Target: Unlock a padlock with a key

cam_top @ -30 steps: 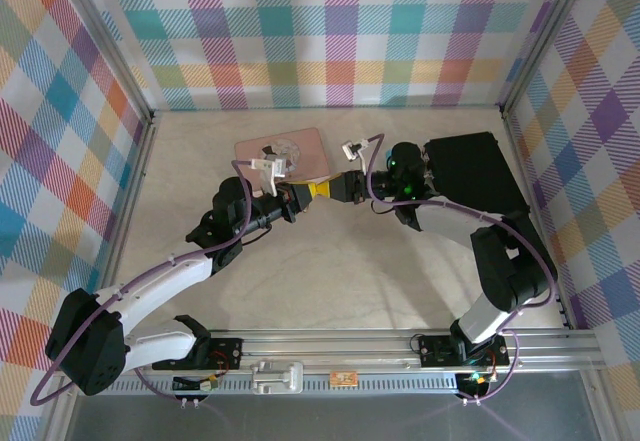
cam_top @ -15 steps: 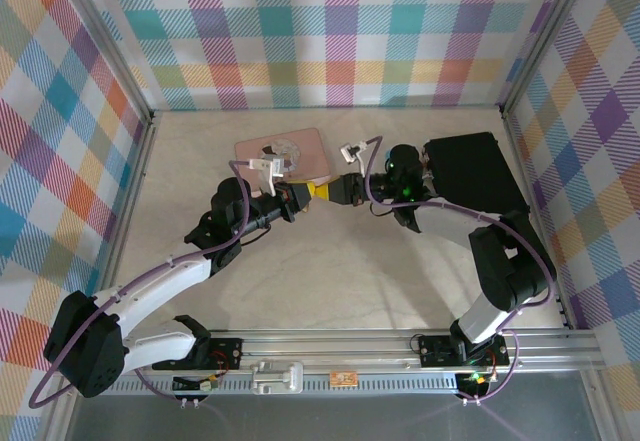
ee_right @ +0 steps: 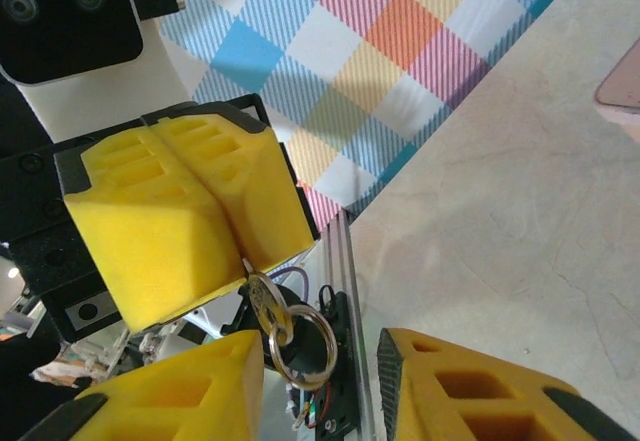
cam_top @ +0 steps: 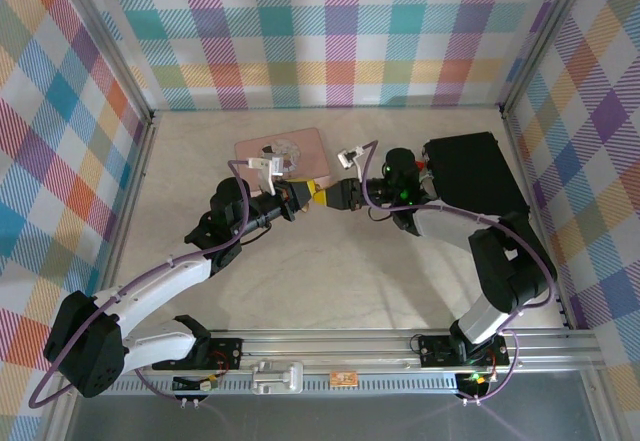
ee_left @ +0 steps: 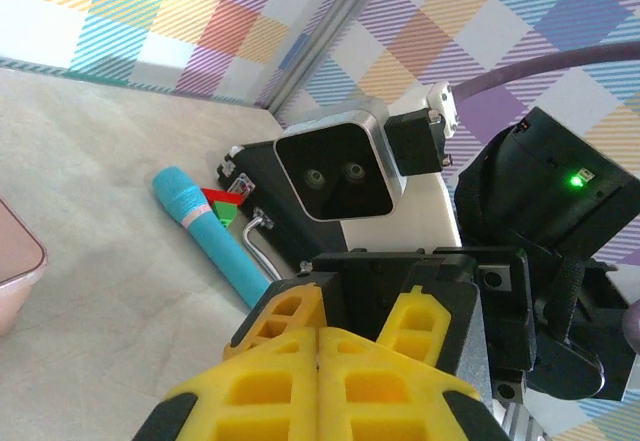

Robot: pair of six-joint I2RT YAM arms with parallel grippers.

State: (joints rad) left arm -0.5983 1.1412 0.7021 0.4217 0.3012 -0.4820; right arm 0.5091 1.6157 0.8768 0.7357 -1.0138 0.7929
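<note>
Top view: left gripper (cam_top: 314,192) and right gripper (cam_top: 333,197) are tip to tip at frame centre, just below the pink tin (cam_top: 285,151). The black box (cam_top: 470,176) is to their right. Both are too small there to read either jaw or anything between them.

Right wrist view resolves it. The left gripper's yellow pads (ee_right: 170,221) are clenched flush in the upper left of the frame, pinching the key (ee_right: 262,299) at their lower edge. Only the key's rounded head sticks out, with a split ring (ee_right: 300,348) hanging off it. The blade is buried between the pads, so I can't see it. The right gripper's own fingers (ee_right: 470,396) sit along the bottom edge, spread apart, released, nothing clamped. The ring hangs into the gap near the lower-left finger; can't tell if it touches.

Left wrist view: the clenched pads are at bottom centre with the seam closed, and the key is hidden behind them from this side. It adds what the other two don't:
- The right gripper's spread fingers show end-on right behind the pads.
- Its wrist camera (ee_left: 340,173) is mid-frame.
- A teal tube (ee_left: 205,231) lies on the table (ee_left: 100,161) left of centre, one end by the black box.
- A red and green bit sits next to that end, too small to identify.
- The tin's corner is cut off at the left edge.
</note>
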